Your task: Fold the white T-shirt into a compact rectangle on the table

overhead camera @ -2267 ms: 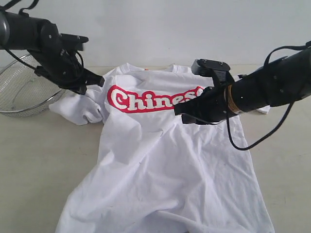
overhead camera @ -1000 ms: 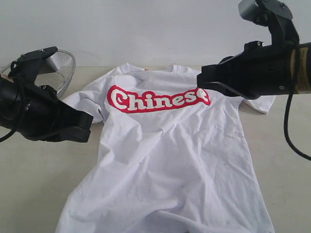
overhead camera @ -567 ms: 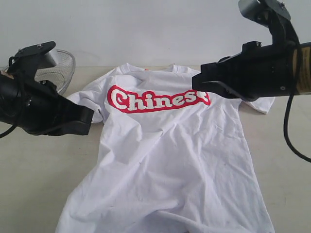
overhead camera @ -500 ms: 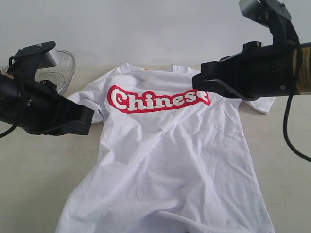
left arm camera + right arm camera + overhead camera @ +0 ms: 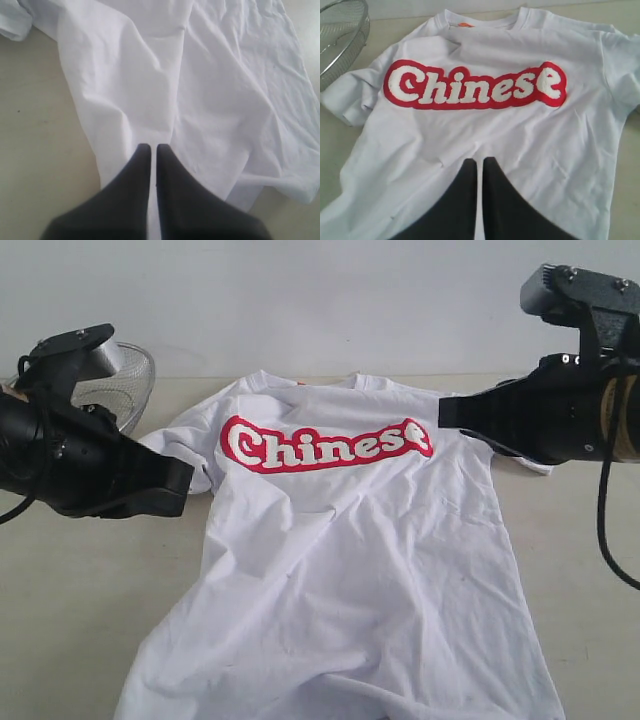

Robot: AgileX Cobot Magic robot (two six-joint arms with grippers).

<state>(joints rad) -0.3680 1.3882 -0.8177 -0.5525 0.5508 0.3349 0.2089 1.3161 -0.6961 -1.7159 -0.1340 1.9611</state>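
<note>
Since right claw [image 5: 445,416] withdrew, T-shirt [image 5: 350,560] seems untouched.

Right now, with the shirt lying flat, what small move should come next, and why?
Probably open the left gripper and lower it onto the nearby sleeve. The white T-shirt lies spread face up and unfolded on the table. That gripper and the right gripper hang shut, holding nothing, so a fold needs a grasp first.

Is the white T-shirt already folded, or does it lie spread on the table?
Spread, front up: the white T-shirt shows its whole lettering, with no fold made.
</note>
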